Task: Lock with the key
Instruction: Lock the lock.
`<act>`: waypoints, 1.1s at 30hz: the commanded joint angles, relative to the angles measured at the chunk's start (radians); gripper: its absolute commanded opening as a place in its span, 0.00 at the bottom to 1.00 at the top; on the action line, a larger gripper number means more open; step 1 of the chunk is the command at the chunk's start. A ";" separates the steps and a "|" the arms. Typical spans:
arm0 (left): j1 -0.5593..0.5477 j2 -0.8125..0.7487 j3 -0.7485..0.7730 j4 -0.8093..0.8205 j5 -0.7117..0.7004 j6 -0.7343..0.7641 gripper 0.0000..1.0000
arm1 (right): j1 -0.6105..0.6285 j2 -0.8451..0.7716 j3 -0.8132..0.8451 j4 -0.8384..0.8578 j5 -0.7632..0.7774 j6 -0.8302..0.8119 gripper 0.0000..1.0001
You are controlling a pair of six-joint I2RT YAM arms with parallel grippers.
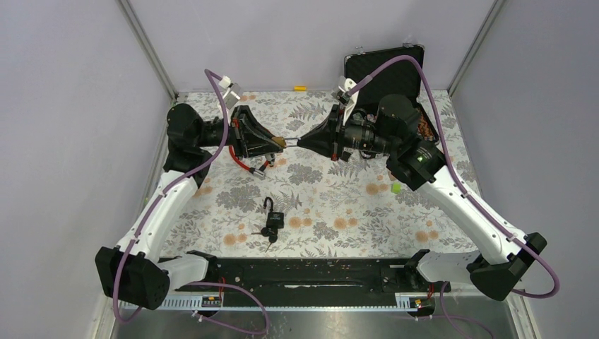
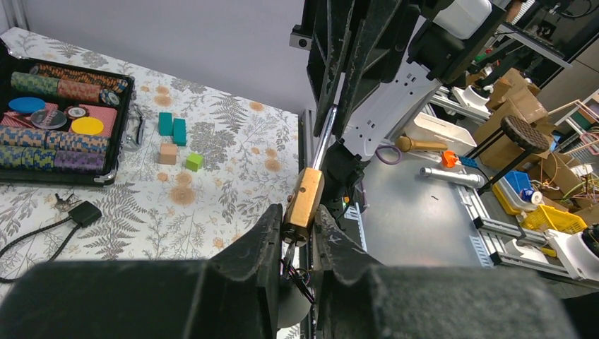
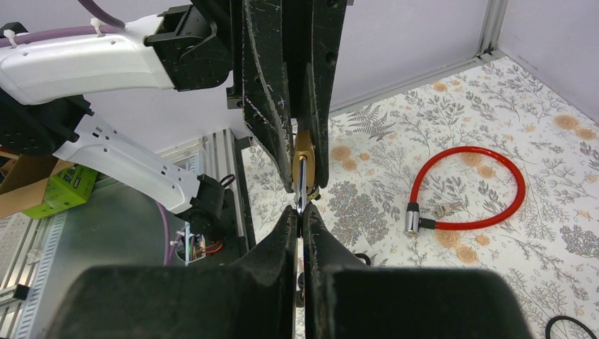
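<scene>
Above the table (image 1: 339, 205), the left gripper (image 2: 299, 229) is clamping the brass padlock (image 2: 304, 201) in mid-air, presenting its end to the right gripper (image 3: 299, 215). That gripper is pinching tight on a thin steel stem (image 3: 301, 187) running into the lock. Whether the stem is key or shackle I cannot tell, but bracing the body is probably letting the other arm turn or push.

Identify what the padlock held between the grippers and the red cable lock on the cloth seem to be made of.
The padlock body looks like brass: matt golden-yellow. Its shackle is probably steel: chrome-bright, reflective. The red cable lock has a glossy plastic or vinyl sleeve and a shiny metal end.
</scene>
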 commanded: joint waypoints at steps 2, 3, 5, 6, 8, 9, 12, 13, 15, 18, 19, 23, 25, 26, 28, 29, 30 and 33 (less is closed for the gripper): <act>-0.047 0.017 0.037 0.135 -0.056 -0.039 0.00 | 0.081 0.085 -0.045 0.053 -0.074 0.033 0.00; -0.046 0.020 0.040 0.130 -0.056 -0.039 0.00 | 0.080 0.082 -0.047 0.056 -0.056 0.036 0.00; -0.043 0.023 0.047 0.093 -0.057 -0.018 0.00 | 0.074 0.065 -0.052 0.066 -0.016 0.041 0.00; -0.039 0.026 0.057 0.054 -0.060 0.008 0.00 | 0.065 0.057 -0.053 0.076 -0.005 0.051 0.00; -0.028 0.028 0.075 -0.047 -0.070 0.069 0.16 | 0.033 0.037 -0.051 0.086 0.027 0.085 0.00; -0.016 0.023 0.083 -0.091 -0.084 0.103 0.32 | 0.013 0.033 -0.050 0.087 0.042 0.105 0.00; 0.007 0.000 0.079 -0.195 -0.150 0.198 0.66 | -0.059 0.016 -0.059 0.087 0.061 0.167 0.00; 0.011 -0.009 0.071 -0.223 -0.176 0.229 0.73 | -0.079 0.011 -0.064 0.086 0.048 0.179 0.00; 0.012 -0.022 0.048 -0.224 -0.191 0.254 0.81 | -0.107 0.001 -0.077 0.088 0.025 0.191 0.00; 0.013 -0.014 0.021 -0.167 -0.166 0.225 0.83 | -0.128 -0.016 -0.091 0.089 -0.009 0.197 0.00; 0.014 -0.009 0.019 -0.164 -0.154 0.225 0.84 | -0.134 -0.020 -0.094 0.090 -0.023 0.193 0.00; 0.013 0.014 0.016 -0.160 -0.129 0.229 0.83 | -0.159 -0.026 -0.096 0.087 -0.111 0.175 0.00; 0.014 0.019 0.032 -0.232 -0.151 0.292 0.75 | -0.167 -0.025 -0.095 0.087 -0.158 0.171 0.00; 0.012 0.018 0.050 -0.311 -0.169 0.351 0.70 | -0.168 -0.025 -0.095 0.086 -0.179 0.170 0.00; 0.012 0.017 0.089 -0.462 -0.190 0.465 0.63 | -0.168 -0.021 -0.094 0.095 -0.207 0.176 0.00; 0.013 0.015 0.103 -0.514 -0.190 0.507 0.60 | -0.168 -0.021 -0.096 0.103 -0.220 0.181 0.00; 0.013 0.014 0.115 -0.553 -0.184 0.540 0.59 | -0.168 -0.021 -0.098 0.123 -0.235 0.186 0.00; 0.014 0.014 0.141 -0.633 -0.144 0.604 0.56 | -0.168 -0.019 -0.099 0.169 -0.280 0.201 0.00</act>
